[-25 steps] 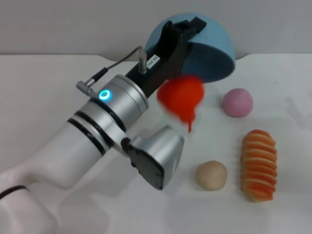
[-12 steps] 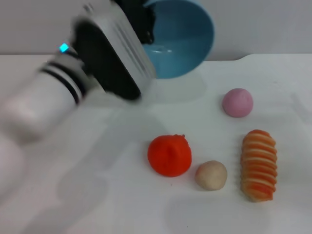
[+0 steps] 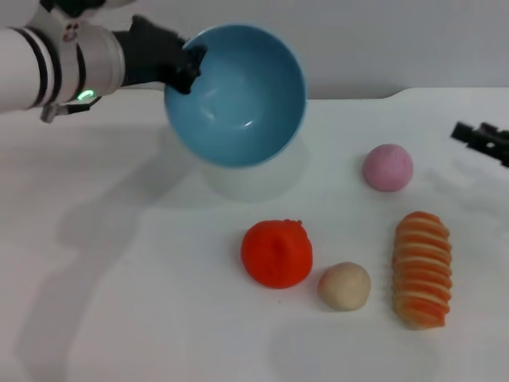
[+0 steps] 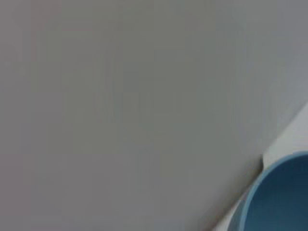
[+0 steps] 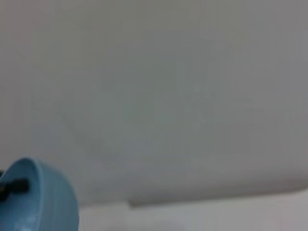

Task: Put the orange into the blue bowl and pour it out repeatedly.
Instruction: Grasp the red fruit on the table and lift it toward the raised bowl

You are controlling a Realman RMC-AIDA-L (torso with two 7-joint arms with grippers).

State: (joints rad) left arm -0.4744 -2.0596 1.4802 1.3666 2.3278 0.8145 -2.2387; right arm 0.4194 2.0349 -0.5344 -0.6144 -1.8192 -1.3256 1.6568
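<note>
The orange (image 3: 277,253) lies on the white table at the middle front, stem nub up. My left gripper (image 3: 188,65) is shut on the rim of the blue bowl (image 3: 237,95) and holds it in the air at the back, tilted with its empty inside facing the front. The bowl's rim shows in the left wrist view (image 4: 284,197) and in the right wrist view (image 5: 41,199). My right gripper (image 3: 481,140) enters at the far right edge, above the table, away from the orange.
A pink ball (image 3: 388,167) lies at the right. A beige ball (image 3: 344,286) sits just right of the orange. A striped orange-and-cream roll (image 3: 422,269) lies at the front right. A grey wall runs behind the table.
The orange fell out of the upturned bowl and came to rest on the table. My left arm swung left and turned the bowl back toward upright. My right gripper came into view.
</note>
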